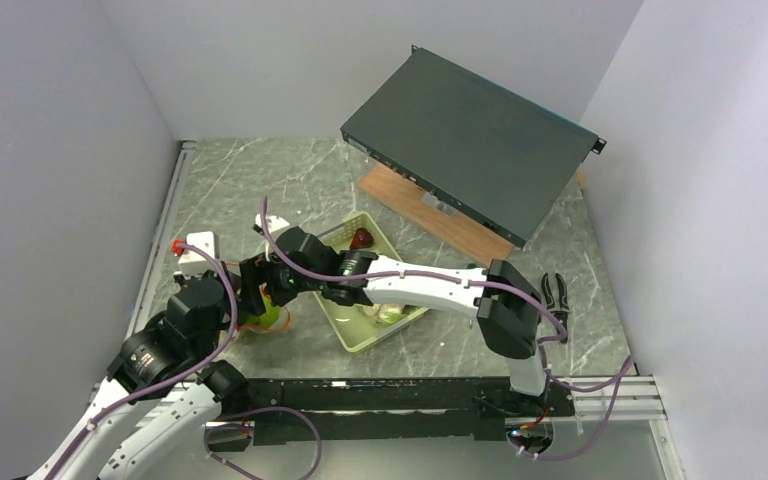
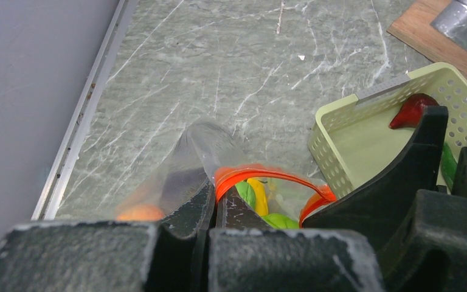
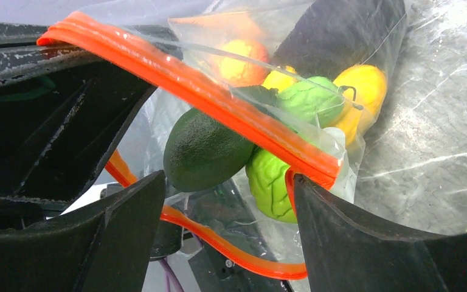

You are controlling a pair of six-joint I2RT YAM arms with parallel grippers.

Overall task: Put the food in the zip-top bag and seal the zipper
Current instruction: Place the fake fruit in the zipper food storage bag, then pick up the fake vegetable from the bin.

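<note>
1. Top view: the left gripper (image 1: 253,303) and the right gripper (image 1: 270,290) meet at about 9 o'clock of the table, over the zip-top bag (image 1: 266,320), which shows only as a green and orange patch under them. The pale green basket (image 1: 350,335) lies just beside it, at its 3 o'clock, with a dark red toy (image 1: 361,238) in its far corner. A black rack unit (image 1: 470,150) leans on a wooden board (image 1: 430,215) at 12 to 1 o'clock. Pliers (image 1: 557,293) lie at 3 o'clock.

2. Left wrist view: the left gripper (image 2: 214,196) is clenched on the bag's rim, pinching the zipper (image 2: 261,175) where its red-orange strip begins. The clear zip-top bag (image 2: 197,146) stretches away toward 12 o'clock. A yellow pepper shows inside the open mouth, and the orange peach (image 2: 140,213) at 8 o'clock.

3. Right wrist view: the right gripper (image 3: 228,182) stands released, its jaws wide apart. The green avocado (image 3: 204,149) sits between them in the bag's mouth, under the upper zipper (image 3: 188,79) strip. A green pepper (image 3: 272,179), the orange peach (image 3: 238,61) and the yellow pepper (image 3: 365,85) lie deeper inside.
</note>
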